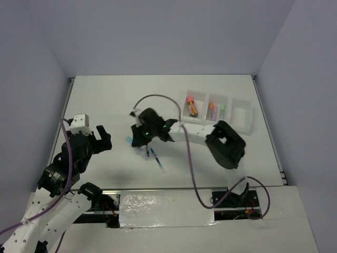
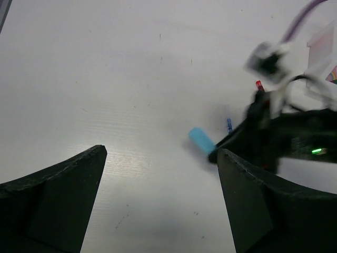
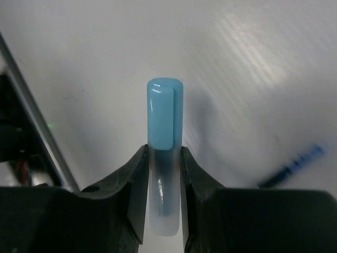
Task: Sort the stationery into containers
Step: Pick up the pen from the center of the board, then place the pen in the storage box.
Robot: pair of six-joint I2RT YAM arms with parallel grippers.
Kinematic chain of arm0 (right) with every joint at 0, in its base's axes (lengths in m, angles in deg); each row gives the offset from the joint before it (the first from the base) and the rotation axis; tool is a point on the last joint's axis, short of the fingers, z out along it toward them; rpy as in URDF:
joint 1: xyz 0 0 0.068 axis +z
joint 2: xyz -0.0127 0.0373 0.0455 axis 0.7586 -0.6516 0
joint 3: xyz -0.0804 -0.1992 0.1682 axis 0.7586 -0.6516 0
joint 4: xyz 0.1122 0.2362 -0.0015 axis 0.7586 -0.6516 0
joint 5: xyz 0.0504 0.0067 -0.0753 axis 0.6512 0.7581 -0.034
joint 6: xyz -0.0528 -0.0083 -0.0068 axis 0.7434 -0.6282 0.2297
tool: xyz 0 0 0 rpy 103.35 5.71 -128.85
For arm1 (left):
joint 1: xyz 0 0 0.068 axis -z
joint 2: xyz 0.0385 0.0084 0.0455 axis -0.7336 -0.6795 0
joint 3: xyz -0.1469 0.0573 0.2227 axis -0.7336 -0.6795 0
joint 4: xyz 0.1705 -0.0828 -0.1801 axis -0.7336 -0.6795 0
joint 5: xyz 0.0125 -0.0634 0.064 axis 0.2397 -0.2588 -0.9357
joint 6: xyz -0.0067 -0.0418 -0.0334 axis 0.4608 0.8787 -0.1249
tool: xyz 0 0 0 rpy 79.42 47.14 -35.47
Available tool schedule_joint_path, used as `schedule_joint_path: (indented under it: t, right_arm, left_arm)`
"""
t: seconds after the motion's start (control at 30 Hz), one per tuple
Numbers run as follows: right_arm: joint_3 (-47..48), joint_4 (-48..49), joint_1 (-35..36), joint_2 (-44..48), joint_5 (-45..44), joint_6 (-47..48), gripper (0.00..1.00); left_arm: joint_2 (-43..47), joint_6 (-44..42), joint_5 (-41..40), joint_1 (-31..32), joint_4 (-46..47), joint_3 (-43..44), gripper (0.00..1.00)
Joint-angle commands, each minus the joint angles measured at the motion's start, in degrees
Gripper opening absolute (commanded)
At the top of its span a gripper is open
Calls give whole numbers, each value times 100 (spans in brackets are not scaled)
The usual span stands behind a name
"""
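The white bench (image 1: 105,105) carries a clear 3-compartment tray (image 1: 243,125) at its far right. Well apart from it, the right gripper (image 3: 163,154) has its fingers pinching the blue highlighter (image 3: 165,113) around its pale body, cap pointing outward. The left gripper (image 2: 162,153) hangs with fingers spread, holding nothing. A clean carry probably means lifting straight up, clear of the thin pens (image 1: 155,157) just beside. The highlighter would then go down level into the middle compartment, among the pastel highlighters (image 1: 216,109).
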Motion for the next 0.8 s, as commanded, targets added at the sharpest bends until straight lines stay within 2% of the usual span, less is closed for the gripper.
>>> schedule_joint_path:
  t: [0.0, 0.03, 0.07, 0.1, 0.2, 0.23, 0.33, 0.47, 0.7, 0.73, 0.77]
  right_arm:
    - [-856, 1552, -1223, 1790, 86, -1381, 0]
    - [-971, 1272, -1446, 1978, -329, -1618, 0]
    - [-1103, 547, -1666, 2145, -794, -1646, 0]
    - [-1156, 288, -2103, 2399, -1460, -1603, 0]
    - [-1148, -618, -2764, 2586, -1993, -1296, 0]
    - [-1113, -777, -3175, 2630, -2212, -1112, 1]
    - [-911, -1296, -3950, 2543, -2484, -787, 3]
    - [-455, -1849, -4549, 2166, -2636, -417, 6]
    - [-594, -1710, -4964, 1760, -2530, -328, 11]
    - [-586, -1701, -4981, 1716, -2557, -276, 16]
    - [-542, -1719, -4999, 1672, -2557, -241, 29]
  left_arm:
    - [63, 22, -46, 21, 182, 19, 99]
    - [28, 5, 6, 30, 200, 10, 99]
    - [-7, -4, 33, 39, 209, 19, 99]
    - [-33, -4, 42, 30, 200, 10, 99]
    - [-113, -22, 77, 39, 200, 28, 99]
    - [-121, -39, 112, 39, 226, 19, 99]
    - [-156, -48, 147, 39, 235, 19, 99]
    - [-166, -48, 130, 39, 226, 19, 99]
    - [-209, -57, 156, 30, 235, 28, 99]
    - [-209, -57, 165, 39, 235, 19, 99]
    - [-209, -57, 174, 39, 244, 10, 99]
